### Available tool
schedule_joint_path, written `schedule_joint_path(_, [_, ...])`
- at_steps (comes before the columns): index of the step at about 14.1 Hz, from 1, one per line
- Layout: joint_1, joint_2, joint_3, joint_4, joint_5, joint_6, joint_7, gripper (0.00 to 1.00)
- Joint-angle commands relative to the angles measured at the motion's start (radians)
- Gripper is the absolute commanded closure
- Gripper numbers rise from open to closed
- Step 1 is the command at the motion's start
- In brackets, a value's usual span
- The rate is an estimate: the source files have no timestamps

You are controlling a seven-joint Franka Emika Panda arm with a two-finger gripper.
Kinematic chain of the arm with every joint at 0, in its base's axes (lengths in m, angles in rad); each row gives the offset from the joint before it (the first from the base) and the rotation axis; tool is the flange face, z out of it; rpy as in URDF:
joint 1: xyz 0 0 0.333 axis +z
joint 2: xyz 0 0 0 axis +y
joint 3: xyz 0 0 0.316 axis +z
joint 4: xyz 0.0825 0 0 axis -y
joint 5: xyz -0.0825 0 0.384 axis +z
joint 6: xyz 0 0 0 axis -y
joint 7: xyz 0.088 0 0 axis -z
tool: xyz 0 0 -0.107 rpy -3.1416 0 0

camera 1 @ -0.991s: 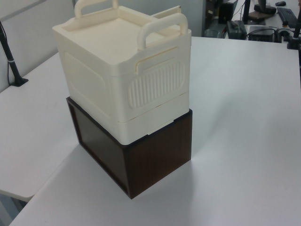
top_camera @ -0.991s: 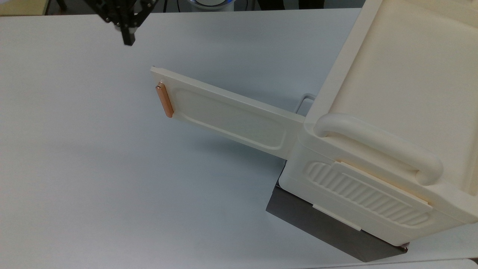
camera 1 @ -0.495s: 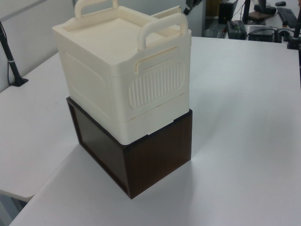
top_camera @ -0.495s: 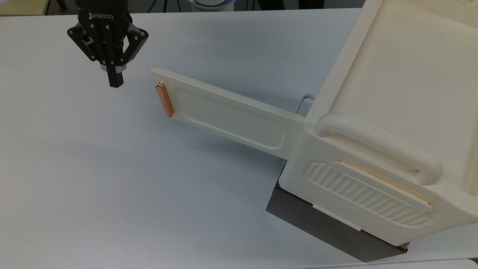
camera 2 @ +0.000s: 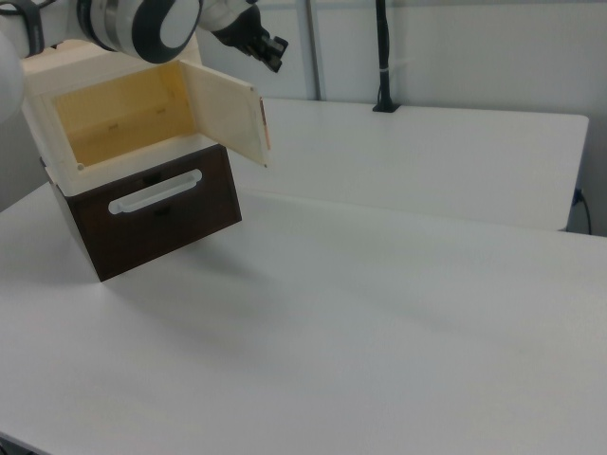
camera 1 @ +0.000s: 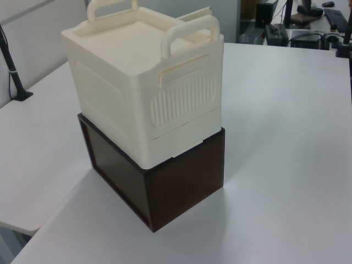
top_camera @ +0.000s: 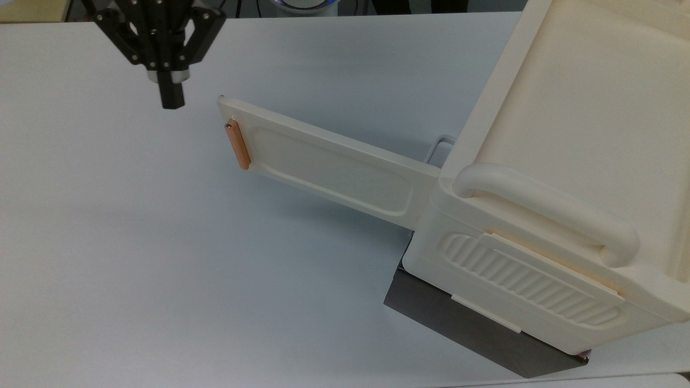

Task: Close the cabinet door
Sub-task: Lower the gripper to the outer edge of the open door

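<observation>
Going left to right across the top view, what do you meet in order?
gripper → copper-orange bar handle → cabinet door → thick curved handle on the cream cabinet

We are looking at a cream plastic cabinet (camera 1: 144,82) sitting on top of a dark brown box (camera 1: 165,179), the pair standing on a white tabletop (camera 1: 286,165) near its left edge in the left view. The ribbed side panel (camera 1: 182,102) is facing us, with a thick curved handle (camera 1: 192,32) arching above it and a second handle (camera 1: 107,6) rising at the cabinet's far side. A thin cream edge, likely the cabinet door (camera 1: 197,13), is peeking out behind the nearer handle. Dark equipment (camera 1: 308,11) is crowding the space beyond the tabletop's far edge.
</observation>
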Motion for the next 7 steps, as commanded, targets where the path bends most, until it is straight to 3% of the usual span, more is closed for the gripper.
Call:
schedule_joint_path(1, [0.049,0.014,-0.003,-0.004,0.02,0.054,0.006,1.0])
schedule_joint_path(4, [0.061,0.01,-0.003,-0.004,0.012,0.034,0.004,1.0])
schedule_joint_path(7, [0.061,0.002,-0.003,0.0,0.009,-0.088,-0.008,1.0])
